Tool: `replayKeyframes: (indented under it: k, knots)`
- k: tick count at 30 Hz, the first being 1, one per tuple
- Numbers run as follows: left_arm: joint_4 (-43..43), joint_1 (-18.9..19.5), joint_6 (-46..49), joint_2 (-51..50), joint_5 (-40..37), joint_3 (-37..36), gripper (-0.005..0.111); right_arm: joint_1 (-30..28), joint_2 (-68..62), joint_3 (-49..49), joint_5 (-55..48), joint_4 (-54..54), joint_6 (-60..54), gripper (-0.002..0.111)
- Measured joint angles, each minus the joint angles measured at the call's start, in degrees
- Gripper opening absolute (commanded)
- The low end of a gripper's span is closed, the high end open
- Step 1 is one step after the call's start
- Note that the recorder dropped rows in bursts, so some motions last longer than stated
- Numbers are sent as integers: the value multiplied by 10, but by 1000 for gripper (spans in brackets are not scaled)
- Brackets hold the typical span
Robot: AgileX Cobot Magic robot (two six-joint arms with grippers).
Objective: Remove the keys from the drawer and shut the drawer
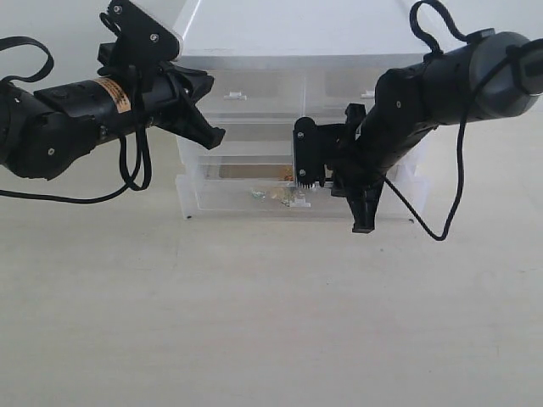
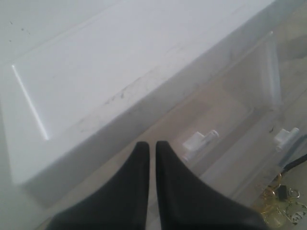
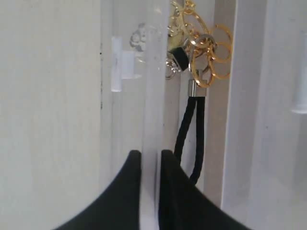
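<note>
The keys (image 1: 280, 193) lie in the drawer (image 1: 229, 197), the lowest tier, which stands pulled out a little. In the right wrist view the gold rings of the keys (image 3: 201, 52) sit behind the drawer's translucent front wall (image 3: 156, 72), and their black cord loop (image 3: 192, 139) runs down beside one finger. My right gripper (image 1: 363, 227) (image 3: 151, 153) points down at the drawer's front right, shut; the wall lines up with the slit between its fingers. My left gripper (image 1: 219, 134) (image 2: 152, 143) hovers shut at the unit's left side, holding nothing. The keys (image 2: 283, 201) show faintly in the left wrist view.
The three-tier unit's white lid (image 1: 288, 25) stands at the back centre, with the wide middle drawer (image 1: 254, 140) and two half-width top drawers (image 1: 237, 89) shut. A pale table (image 1: 254, 322) spreads in front. Black cables (image 1: 136, 170) hang from both arms.
</note>
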State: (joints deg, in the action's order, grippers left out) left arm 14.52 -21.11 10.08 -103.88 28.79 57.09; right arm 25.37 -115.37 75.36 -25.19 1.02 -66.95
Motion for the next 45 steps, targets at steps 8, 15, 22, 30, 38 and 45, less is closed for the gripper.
replayKeyframes:
  k: [8,15,22,30,38,45]
  knots:
    - [0,0,0,0,0,0,4,0,14,-1,-45,4,15,0]
    - [0,0,0,0,2,0,4,8,24,-16,-59,8,23,0]
    - [0,0,0,0,5,0,4,34,34,-41,-40,67,75,0]
    - [0,0,0,0,7,0,4,43,52,-47,-78,75,107,0]
    - [0,0,0,0,7,0,4,45,70,-61,-94,64,110,0]
    - [0,0,0,0,7,0,4,47,85,-93,-81,62,106,0]
